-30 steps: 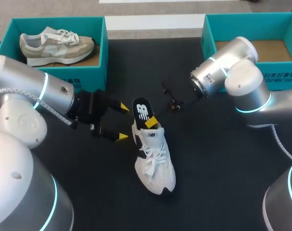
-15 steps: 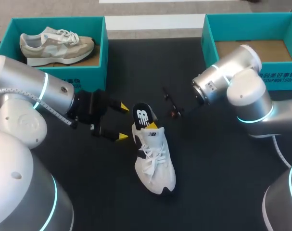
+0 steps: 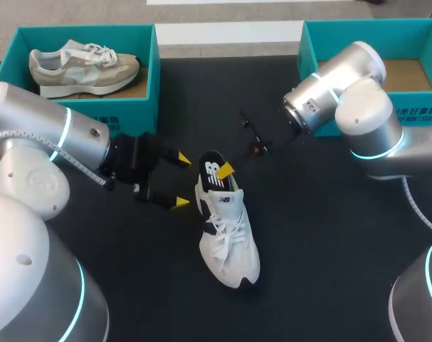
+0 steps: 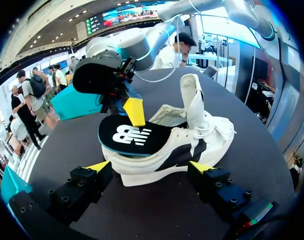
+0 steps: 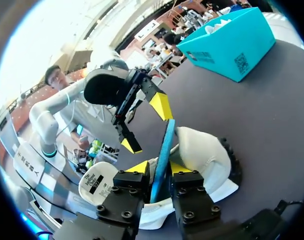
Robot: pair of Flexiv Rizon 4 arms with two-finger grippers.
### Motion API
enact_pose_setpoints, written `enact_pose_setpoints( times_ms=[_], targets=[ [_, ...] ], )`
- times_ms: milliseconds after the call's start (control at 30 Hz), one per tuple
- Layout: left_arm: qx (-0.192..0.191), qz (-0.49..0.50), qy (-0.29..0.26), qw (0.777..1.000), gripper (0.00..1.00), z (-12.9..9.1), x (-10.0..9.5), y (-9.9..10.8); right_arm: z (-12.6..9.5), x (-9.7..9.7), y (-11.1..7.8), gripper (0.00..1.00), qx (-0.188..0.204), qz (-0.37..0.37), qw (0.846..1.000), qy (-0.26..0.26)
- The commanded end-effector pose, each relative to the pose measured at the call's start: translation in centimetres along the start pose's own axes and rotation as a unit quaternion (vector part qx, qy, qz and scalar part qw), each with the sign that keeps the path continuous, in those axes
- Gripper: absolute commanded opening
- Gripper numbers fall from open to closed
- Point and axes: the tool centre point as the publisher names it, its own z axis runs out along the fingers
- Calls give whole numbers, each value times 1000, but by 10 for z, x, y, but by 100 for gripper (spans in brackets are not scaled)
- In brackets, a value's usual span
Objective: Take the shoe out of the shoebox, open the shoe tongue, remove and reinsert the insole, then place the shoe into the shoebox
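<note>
1. Shoe (image 3: 230, 235) in the head view: white with black side panels, it rests upright on the desk (image 3: 308, 271), outside both boxes.
   - The left gripper (image 3: 181, 181) is spread wide and holds nothing, with the heel just ahead of its fingertips.
   - The right gripper (image 3: 223, 171) reaches over the heel and is closing on the black insole (image 3: 211, 171), which stands partly out of the collar.
   - The empty shoebox (image 3: 415, 32) sits well behind the right gripper.
   - A second shoebox (image 3: 150, 78), holding a beige shoe (image 3: 84, 65), sits behind the left gripper.

2. Left wrist view: the heel end lies just ahead of the left gripper's spread fingers, and I cannot tell whether either tip touches it.
   - The tongue (image 4: 192, 97) stands pulled up.
   - The insole slopes out over the heel, with a yellow tip of the right gripper on it.
   - The shoe looks light, with a soft upper, so it will likely slide or tip if the insole drags.
   - The heel counter and sole edge look like the stiffest places to brace it.

3. Right wrist view: the right gripper's fingers are nearly together, with the insole's thin edge (image 5: 163, 150) between them, not yet pinched.
   - The left gripper stands open ahead, beyond the heel.
   - The insole looks thin, light and bendy.
   - A grip at its heel end suits pulling it out.
   - When it goes back in, the toe end will probably buckle unless it is fed in flat.
</note>
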Motion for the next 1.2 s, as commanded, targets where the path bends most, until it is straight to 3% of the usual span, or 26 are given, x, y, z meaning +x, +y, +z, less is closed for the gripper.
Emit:
enact_pose_setpoints(
  times_ms=[33,200,433,667,733,800,967,1200],
  targets=[
    [-2,0,0,1000,100,0,1,-1,4,-12,4,3,9,1,1000,14],
    [-2,0,0,1000,100,0,1,-1,9,-10,-5,0,16,21,999,23],
    [-2,0,0,1000,100,0,1,-1,19,8,-25,0,9,47,999,24],
    [-2,0,0,1000,100,0,1,-1,20,6,-22,0,5,46,999,20],
    [-2,0,0,1000,100,0,1,-1,18,6,-19,19,6,43,999,18],
    [-2,0,0,1000,100,0,1,-1,16,7,-16,27,6,38,999,12],
    [-2,0,0,1000,100,0,1,-1,9,10,-7,35,8,26,1000,-1],
    [-2,0,0,1000,100,0,1,-1,1,11,8,35,17,8,1000,-13]
  ],
)
